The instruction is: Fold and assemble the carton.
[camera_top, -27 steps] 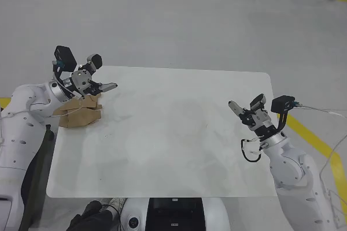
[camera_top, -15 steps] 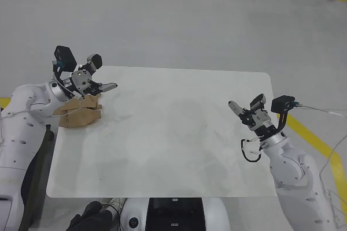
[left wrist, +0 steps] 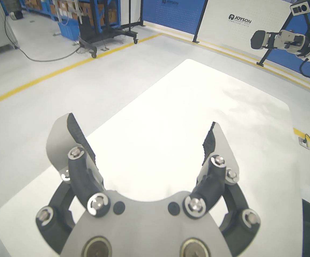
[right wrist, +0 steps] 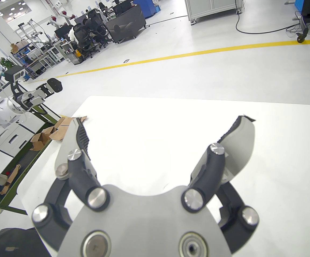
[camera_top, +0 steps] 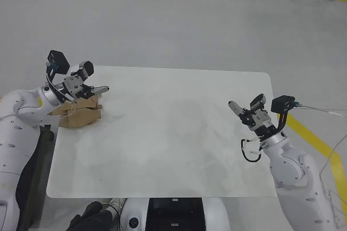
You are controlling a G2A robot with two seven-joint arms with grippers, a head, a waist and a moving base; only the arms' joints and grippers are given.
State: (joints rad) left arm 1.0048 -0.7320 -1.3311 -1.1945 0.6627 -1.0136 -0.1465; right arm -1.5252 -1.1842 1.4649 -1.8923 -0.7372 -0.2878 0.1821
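A folded brown carton (camera_top: 80,112) lies at the table's far left edge, partly under my left arm; in the right wrist view the carton (right wrist: 64,128) appears at the table's far corner. My left gripper (camera_top: 93,82) hovers open just above and behind it, holding nothing; its own view shows the left gripper (left wrist: 141,132) with jaws spread over bare white table (left wrist: 187,124). My right gripper (camera_top: 246,104) stands open near the table's right edge, far from the carton. The right gripper (right wrist: 163,129) holds nothing.
The white table (camera_top: 173,144) spans the middle between the arms. Beside the table's left edge, a dark green stand (right wrist: 18,167) holds several cardboard scraps (right wrist: 38,139).
My left arm has drawn back a little to the left, off toward the table's left edge, still open. The right arm and the carton have not moved.
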